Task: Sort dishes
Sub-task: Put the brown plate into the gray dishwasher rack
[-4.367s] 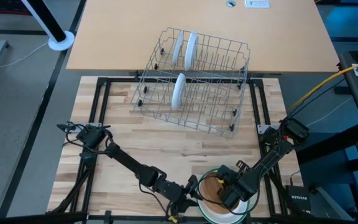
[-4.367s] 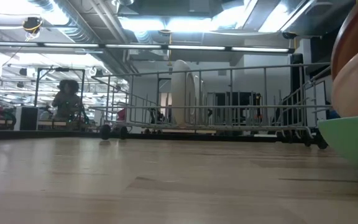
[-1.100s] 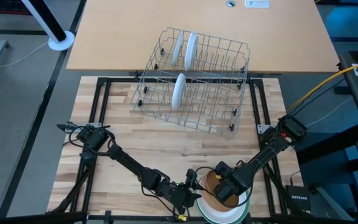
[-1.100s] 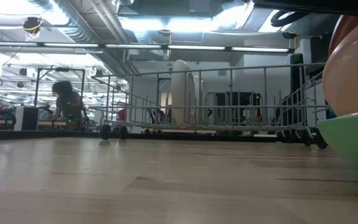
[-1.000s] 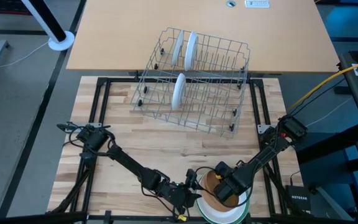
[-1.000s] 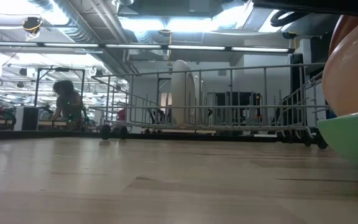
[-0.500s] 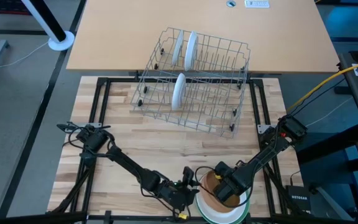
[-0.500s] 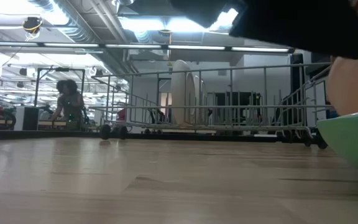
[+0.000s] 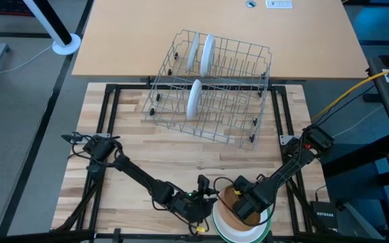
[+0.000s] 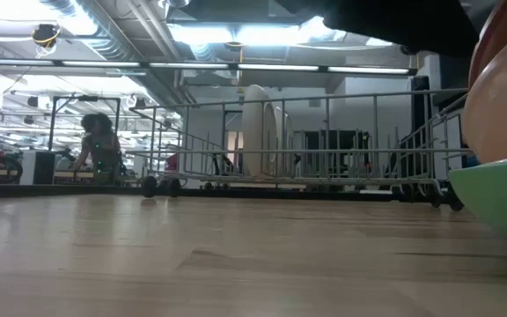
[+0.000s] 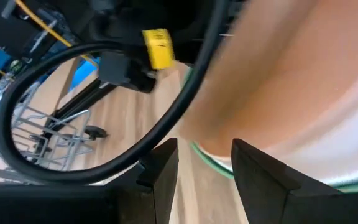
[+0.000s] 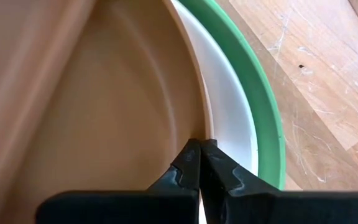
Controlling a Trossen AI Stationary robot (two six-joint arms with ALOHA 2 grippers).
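Brown plate (image 9: 234,206) atop white plate (image 12: 229,127) and green plate (image 12: 263,93), stacked at table's near edge, tipped up a bit, so not lying flat. Right gripper (image 12: 199,163) pinched shut, tips at brown plate's rim. Left gripper (image 11: 204,168) parted at stack's edge, holding nothing. Best to lift slow, keep rim hold, clear stack before heading to rack (image 9: 211,88); three white plates there upright on edge.

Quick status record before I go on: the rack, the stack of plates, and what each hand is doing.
rack: far side of table, three white plates standing upright in it
stack: near edge; green plate lowest, white plate on it, brown plate on top
left hand: fingers apart at the stack's left edge
right hand: shut, tips at the brown plate's rim
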